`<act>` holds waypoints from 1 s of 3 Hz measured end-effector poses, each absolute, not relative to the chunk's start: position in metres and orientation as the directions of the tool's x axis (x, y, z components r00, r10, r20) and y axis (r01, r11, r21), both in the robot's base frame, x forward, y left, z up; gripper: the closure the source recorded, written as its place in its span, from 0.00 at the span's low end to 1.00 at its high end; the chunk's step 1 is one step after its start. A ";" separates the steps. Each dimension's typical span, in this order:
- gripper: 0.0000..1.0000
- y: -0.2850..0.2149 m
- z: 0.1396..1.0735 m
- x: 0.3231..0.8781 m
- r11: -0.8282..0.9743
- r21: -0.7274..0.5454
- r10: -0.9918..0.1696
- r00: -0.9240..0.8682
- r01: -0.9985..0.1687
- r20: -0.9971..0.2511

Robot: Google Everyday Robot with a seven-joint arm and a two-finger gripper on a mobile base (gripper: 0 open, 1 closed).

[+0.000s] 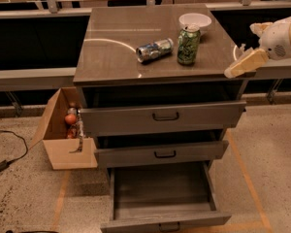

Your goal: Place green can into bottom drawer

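- Camera view: the green can (188, 44) stands upright on the cabinet top (111, 62), long axis vertical and silver top up, just beside a silver-blue can (154, 50) lying on its side.
- The bottom drawer (161, 191) is pulled out.
- The gripper (243, 63) hovers at the top's right edge, apart from the green can. It is spread open.

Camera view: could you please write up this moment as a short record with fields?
green can: upright on the cabinet top, in front of a white bowl
silver-and-blue can: lying on its side beside the green can
bottom drawer: pulled out, green can not in it
upper drawers: both partly open
hand: at the cabinet top's right edge, apart from the green can
cardboard box: on the floor beside the cabinet, items inside
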State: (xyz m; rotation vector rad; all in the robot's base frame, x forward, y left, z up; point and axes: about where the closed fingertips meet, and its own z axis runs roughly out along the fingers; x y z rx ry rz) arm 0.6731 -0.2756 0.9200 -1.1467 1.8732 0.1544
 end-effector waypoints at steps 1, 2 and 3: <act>0.00 -0.276 0.920 0.673 0.561 -0.326 -0.648 -0.159 -0.761 -0.745; 0.00 -0.269 0.920 0.690 0.622 -0.293 -0.560 -0.151 -0.726 -0.815; 0.00 -0.257 0.920 0.718 0.702 -0.219 -0.400 -0.122 -0.677 -0.908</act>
